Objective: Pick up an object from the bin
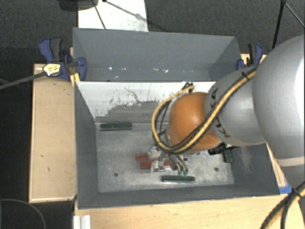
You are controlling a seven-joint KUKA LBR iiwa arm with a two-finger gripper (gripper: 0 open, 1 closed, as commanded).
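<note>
Dark green, a thin strip lies flat on the floor of the bin, nearest us. Just behind it we see the gripper, brought low, we judge, because everything here lies flat. A small reddish-brown block sits just beside it, on the left. We cannot tell whether the gripper is clenched or released. Above it bulges the arm's orange cover. Farthest back, a dark bar rests along the rear wall, well apart.

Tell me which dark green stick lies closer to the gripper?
The front stick, just below the gripper; the other stick lies far off, back left.
</note>
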